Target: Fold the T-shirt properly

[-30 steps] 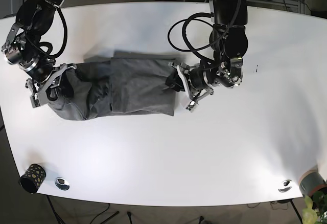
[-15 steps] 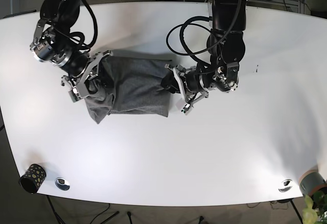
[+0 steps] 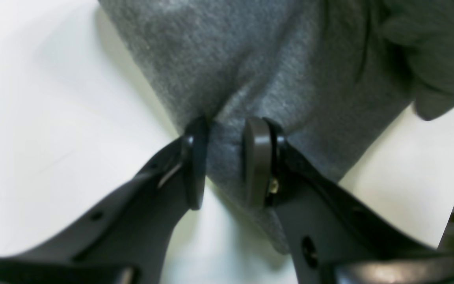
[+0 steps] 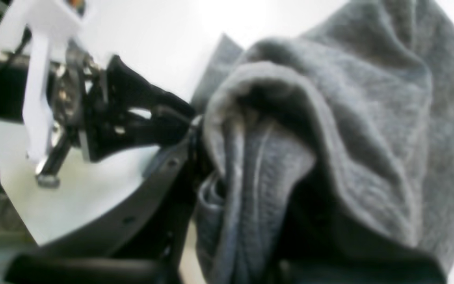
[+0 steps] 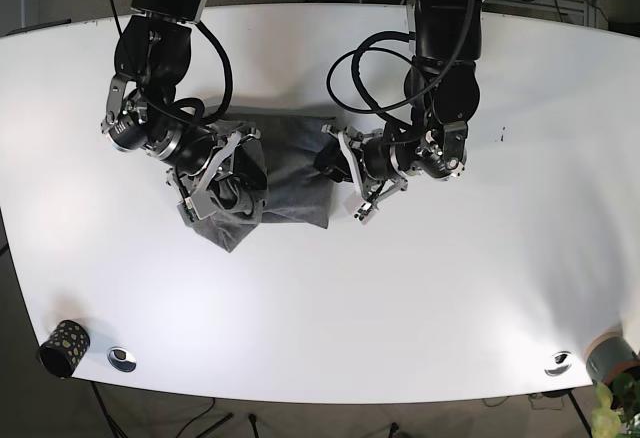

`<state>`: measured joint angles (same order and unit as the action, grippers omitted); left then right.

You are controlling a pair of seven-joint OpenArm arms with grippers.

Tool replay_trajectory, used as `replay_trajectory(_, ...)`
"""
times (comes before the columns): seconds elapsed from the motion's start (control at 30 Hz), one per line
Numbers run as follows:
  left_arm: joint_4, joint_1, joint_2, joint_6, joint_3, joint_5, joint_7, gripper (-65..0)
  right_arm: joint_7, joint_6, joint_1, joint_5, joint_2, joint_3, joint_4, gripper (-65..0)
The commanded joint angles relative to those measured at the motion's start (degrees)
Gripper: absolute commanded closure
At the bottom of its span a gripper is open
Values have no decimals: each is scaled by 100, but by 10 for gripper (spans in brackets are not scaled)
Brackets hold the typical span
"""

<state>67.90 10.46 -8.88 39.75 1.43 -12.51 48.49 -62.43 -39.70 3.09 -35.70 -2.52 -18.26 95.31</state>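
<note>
The dark grey T-shirt lies bunched near the middle of the white table. My left gripper holds the shirt's right edge. In the left wrist view, that gripper has both fingers pinched on a fold of the T-shirt. My right gripper is shut on the shirt's other end, doubled over on top of the rest. In the right wrist view the gathered T-shirt drapes over the right gripper and hides its fingertips. The left gripper shows just beyond.
A patterned black cup and a silver disc sit at the front left corner. Another disc and a grey cup sit at the front right. Cables loop around the arm at the back.
My right gripper has carried the shirt's left end to the right, over the rest, towards the left gripper. The shirt now covers a much shorter span. The left gripper has barely moved.
</note>
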Motion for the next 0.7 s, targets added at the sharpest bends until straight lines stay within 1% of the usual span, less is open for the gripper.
replay_trajectory(0.0, -7, 13, -12, -23, -16, 254, 298, -150, 138, -30, 223, 67, -42, 134, -111, -111)
replay_trajectory(0.03, 10, 13, -12, -23, -16, 254, 298, -150, 138, -30, 258, 120, -42, 204, -164, -159)
replay_trajectory(0.1, 10, 13, -12, -23, -16, 254, 298, -151, 147, -30, 311, 260, -42, 380, -234, -290)
replay_trajectory(0.13, 1, 13, -12, -23, -16, 254, 298, -151, 147, -30, 311, 331, -60, 459, -243, -341)
replay_trajectory(0.17, 19, 13, -12, -23, -16, 254, 298, -151, 147, -30, 319, 454, -60, 556, -225, -407)
replay_trajectory(0.23, 19, 22, -12, -23, -16, 254, 298, -151, 156, -30, 319, 612, -60, 661, -216, -482)
replay_trajectory(0.3, 28, 31, -12, -23, -7, 245, 298, -153, 156, -30, 319, 709, -60, 767, -208, -531)
replay_trajectory(0.33, 28, 40, -12, -23, -7, 245, 298, -153, 147, -30, 319, 700, -68, 784, -146, -541)
replay_trajectory(0.4, 28, 40, -12, -23, 2, 245, 298, -158, 138, -30, 267, 603, -86, 784, 74, -539)
replay_trajectory(0.5, 63, 49, -12, -23, 2, 227, 298, -218, 120, -30, 73, 401, -253, 767, 575, -539)
replay_trajectory(0.57, 239, 31, -12, -23, 11, 78, 281, -262, 120, -30, -41, 260, -341, 767, 882, -539)
replay_trajectory(0.63, 467, 5, -12, -58, 11, -248, 96, -308, 120, -30, -129, 181, -446, 740, 1155, -539)
replay_trajectory(0.67, 538, -13, -12, -67, 11, -353, 26, -321, 120, -30, -129, 164, -473, 688, 1199, -539)
